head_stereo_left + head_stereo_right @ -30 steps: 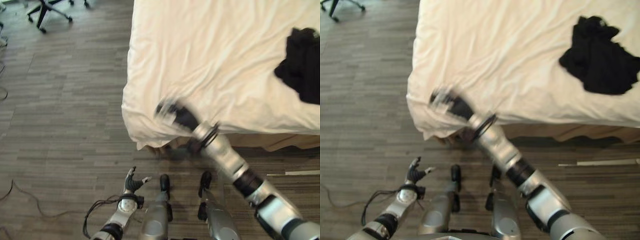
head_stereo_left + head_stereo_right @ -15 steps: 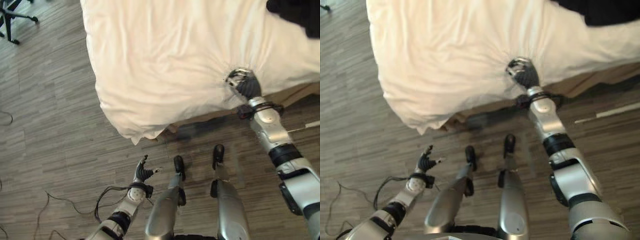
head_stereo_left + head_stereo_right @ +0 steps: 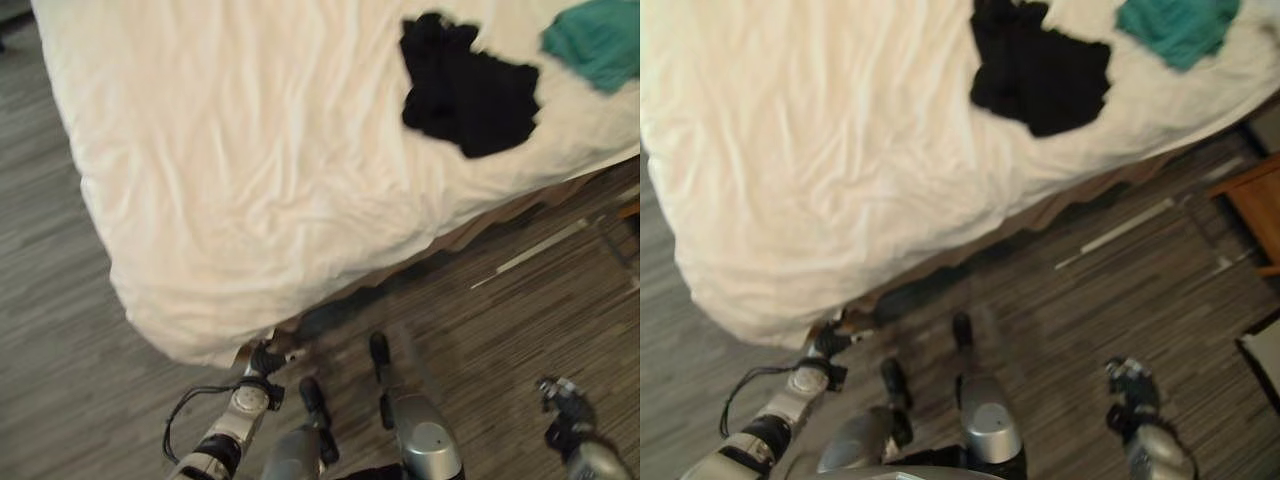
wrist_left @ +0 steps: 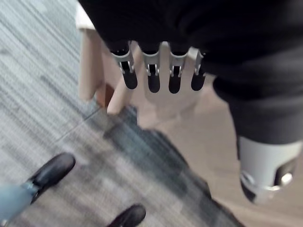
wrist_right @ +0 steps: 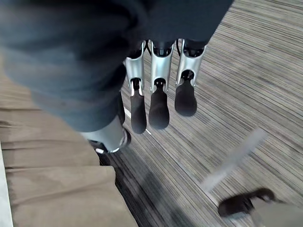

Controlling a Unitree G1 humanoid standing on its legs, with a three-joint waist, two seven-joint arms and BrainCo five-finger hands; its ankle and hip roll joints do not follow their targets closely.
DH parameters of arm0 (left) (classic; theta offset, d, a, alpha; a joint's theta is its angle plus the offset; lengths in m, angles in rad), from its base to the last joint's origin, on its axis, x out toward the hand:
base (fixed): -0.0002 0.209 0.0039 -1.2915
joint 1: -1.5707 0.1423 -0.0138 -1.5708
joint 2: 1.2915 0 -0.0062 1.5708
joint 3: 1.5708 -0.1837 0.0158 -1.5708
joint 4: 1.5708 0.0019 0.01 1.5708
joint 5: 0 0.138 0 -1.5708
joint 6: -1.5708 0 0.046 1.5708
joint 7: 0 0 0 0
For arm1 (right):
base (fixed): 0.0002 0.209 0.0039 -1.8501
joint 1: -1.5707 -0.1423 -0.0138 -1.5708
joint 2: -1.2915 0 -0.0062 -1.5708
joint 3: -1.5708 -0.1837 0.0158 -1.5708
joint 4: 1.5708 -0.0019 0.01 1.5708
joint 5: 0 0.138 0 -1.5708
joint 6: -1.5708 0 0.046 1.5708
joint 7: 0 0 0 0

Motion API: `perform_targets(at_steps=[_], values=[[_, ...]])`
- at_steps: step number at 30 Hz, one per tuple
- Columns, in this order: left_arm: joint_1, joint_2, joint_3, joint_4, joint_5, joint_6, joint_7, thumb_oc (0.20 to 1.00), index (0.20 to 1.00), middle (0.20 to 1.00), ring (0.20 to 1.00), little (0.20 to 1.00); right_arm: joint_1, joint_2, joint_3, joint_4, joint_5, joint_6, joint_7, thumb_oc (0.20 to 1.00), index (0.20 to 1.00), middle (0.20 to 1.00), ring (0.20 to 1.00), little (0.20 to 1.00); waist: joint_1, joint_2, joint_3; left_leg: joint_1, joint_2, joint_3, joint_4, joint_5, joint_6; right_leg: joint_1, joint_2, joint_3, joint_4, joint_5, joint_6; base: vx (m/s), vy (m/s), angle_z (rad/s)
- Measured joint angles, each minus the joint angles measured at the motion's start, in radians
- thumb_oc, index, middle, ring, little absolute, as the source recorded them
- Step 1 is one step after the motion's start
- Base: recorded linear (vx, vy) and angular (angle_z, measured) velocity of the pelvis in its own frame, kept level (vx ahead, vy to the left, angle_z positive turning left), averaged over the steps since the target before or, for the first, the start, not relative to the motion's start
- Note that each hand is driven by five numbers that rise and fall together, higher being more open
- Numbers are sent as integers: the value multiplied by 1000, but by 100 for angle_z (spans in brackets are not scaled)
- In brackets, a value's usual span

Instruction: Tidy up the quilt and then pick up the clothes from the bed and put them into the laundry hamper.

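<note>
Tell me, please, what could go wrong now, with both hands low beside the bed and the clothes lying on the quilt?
1. The black garment and the teal garment lie far up the bed, while the right hand hangs open over the floor; a long reach may be needed.
2. The quilt is wrinkled and droops over the corner near the left hand, so it may slip.

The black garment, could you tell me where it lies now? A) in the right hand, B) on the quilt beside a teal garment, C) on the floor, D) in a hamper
B: the black garment lies on the quilt, the teal garment just beyond it.
</note>
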Motion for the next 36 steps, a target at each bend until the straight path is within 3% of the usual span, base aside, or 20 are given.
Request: perform_targets(at_steps=[2, 3, 4, 6, 8, 10, 11, 12, 13, 14, 16, 18, 20, 22, 24, 27, 31, 32, 35, 36], values=[[29, -44, -6, 88, 28, 58, -40, 1000, 1000, 1000, 1000, 1000, 36, 68, 74, 56, -9, 27, 48, 1000, 1000, 1000, 1000, 1000, -17, -13, -98, 38, 22, 42, 5, -14, -16, 10, 38, -3, 1, -19, -2, 252, -113, -65], [84, -66, -1, 129, 66, 79, -45, 1000, 1000, 1000, 1000, 1000, -7, 132, 107, 135, -20, 27, 85, 1000, 1000, 1000, 1000, 1000, -1, -19, -139, 108, 50, 147, 5, -33, -40, 11, 65, -99, 14, -69, 37, 256, -117, -191], [118, -75, 3, 152, 86, 91, -44, 1000, 1000, 1000, 1000, 1000, -46, 151, 132, 192, -52, 27, 103, 1000, 1000, 1000, 1000, 1000, 20, -7, -156, 149, 74, 246, 5, -47, -51, 9, 50, -210, 38, -134, 3, 229, -111, -263], [133, -88, 29, 145, 119, 117, -45, 1000, 1000, 1000, 1000, 1000, -70, 167, 177, 205, -117, 18, 130, 1000, 1000, 1000, 1000, 1000, 33, 38, -218, 175, 112, 406, 27, -77, -65, -45, 5, -447, 196, -166, -3, 143, -160, -234], [132, -61, -2, 156, 130, 122, -23, 1000, 1000, 1000, 1000, 1000, -74, 167, 202, 199, -176, 22, 151, 1000, 1000, 1000, 1000, 1000, 39, 27, -254, 205, 122, 491, 100, -103, -65, -70, -61, -550, 334, -244, -29, 212, -243, -168], [121, -48, -6, 159, 166, 132, -4, 1000, 1000, 1000, 1000, 1000, -71, 163, 204, 194, -215, 29, 151, 1000, 1000, 1000, 1000, 1000, 42, 10, -257, 192, 159, 406, 244, -103, -53, -43, -28, -460, 331, -276, -69, 235, -284, -132], [115, -47, -5, 181, 160, 120, 26, 1000, 1000, 1000, 1000, 1000, -83, 153, 213, 233, -257, 28, 148, 1000, 1000, 1000, 1000, 1000, 74, -15, -261, 82, 203, 227, 554, -73, -58, 6, 7, -385, 243, -246, -109, 128, -161, -148], [113, -63, -6, 186, 156, 108, 48, 1000, 1000, 1000, 1000, 1000, -92, 135, 216, 253, -278, 29, 147, 1000, 1000, 1000, 1000, 1000, 111, -17, -263, 4, 202, 128, 697, -62, -73, 19, 26, -331, 200, -227, -116, 87, -35, -162], [113, -74, 22, 167, 135, 92, 65, 1000, 1000, 1000, 1000, 1000, -105, 121, 215, 268, -286, 23, 146, 1000, 1000, 1000, 1000, 1000, 119, -15, -262, -78, 166, 13, 796, -64, -82, 34, 44, -278, 163, -189, -142, 96, 57, -220], [105, -87, 52, 139, 69, 56, 89, 1000, 1000, 1000, 1000, 1000, -165, 93, 254, 318, -286, 9, 140, 1000, 1000, 1000, 1000, 1000, 179, -28, -253, -213, -14, -222, 871, -90, -49, 34, 45, -159, 119, -152, -139, 161, 107, -239], [81, -84, 68, 135, 47, 37, 105, 1000, 1000, 1000, 1000, 1000, -194, 63, 288, 312, -287, -7, 142, 1000, 1000, 1000, 1000, 1000, 214, -25, -252, -310, -111, -322, 852, -112, -55, 67, 57, -74, 57, -122, -142, 197, 131, -203], [84, -74, 76, 145, 42, 22, 105, 1000, 1000, 1000, 1000, 1000, -216, 64, 303, 315, -288, -24, 140, 1000, 1000, 1000, 1000, 1000, 203, -20, -244, -338, -131, -352, 678, -117, -13, 123, 83, 13, 11, -126, -127, 401, 213, -160], [83, -66, 63, 127, 37, 7, 97, 1000, 1000, 1000, 1000, 1000, -216, 48, 366, 276, -367, -36, 152, 1000, 1000, 1000, 1000, 1000, 195, 13, -244, -279, -131, -336, 202, -63, 36, 156, 124, 117, -4, -173, -122, 455, 196, -224], [73, -74, 36, 129, 38, 8, 98, 1000, 1000, 1000, 1000, 1000, -207, 46, 407, 276, -400, -57, 155, 1000, 1000, 1000, 1000, 1000, 191, 27, -242, -280, -149, -304, 166, -13, 85, 166, 133, 129, 1, -167, -125, 402, 88, -132], [63, -70, 28, 118, 45, 10, 100, 1000, 1000, 1000, 1000, 1000, -164, 63, 409, 252, -410, -44, 162, 1000, 1000, 1000, 1000, 1000, 173, 71, -219, -183, -105, -261, 101, 70, 148, 113, 209, 16, 246, -229, -36, 423, 70, -114], [42, -46, -2, 156, 39, 20, 105, 1000, 1000, 1000, 1000, 1000, -101, 73, 388, 157, -411, -63, 161, 1000, 1000, 1000, 1000, 1000, 118, 65, -194, -51, -79, -248, 37, 41, 170, -126, 139, -129, 747, -304, 2, 461, -95, -51], [-7, -42, 3, 166, 48, 15, 96, 1000, 1000, 1000, 1000, 1000, -77, 87, 328, 164, -393, -88, 171, 1000, 1000, 1000, 1000, 1000, 79, 52, -186, 24, -93, -302, 15, -2, 148, -186, 89, -68, 450, -328, 24, 556, -143, 43], [-32, -35, 1, 177, 48, 14, 94, 1000, 1000, 1000, 1000, 1000, -88, 98, 326, 168, -402, -93, 172, 1000, 1000, 1000, 1000, 1000, 74, 41, -178, 42, -96, -336, 25, -42, 134, -197, 74, -73, 285, -281, 25, 564, -133, 75], [-4, -35, 7, 196, 46, 15, 102, 1000, 1000, 1000, 1000, 1000, -114, 101, 325, 183, -430, -92, 164, 1000, 1000, 1000, 1000, 1000, 69, 32, -177, 96, -99, -354, 53, -108, 129, -192, 55, -69, 157, -140, 24, 430, -124, 49], [37, -42, 11, 187, 37, 16, 110, 1000, 1000, 1000, 1000, 1000, -140, 90, 322, 197, -441, -78, 155, 1000, 1000, 1000, 1000, 1000, 70, 54, -169, 145, -78, -359, 87, -156, 114, -146, 60, -117, 182, -56, -52, 435, -143, 49]])
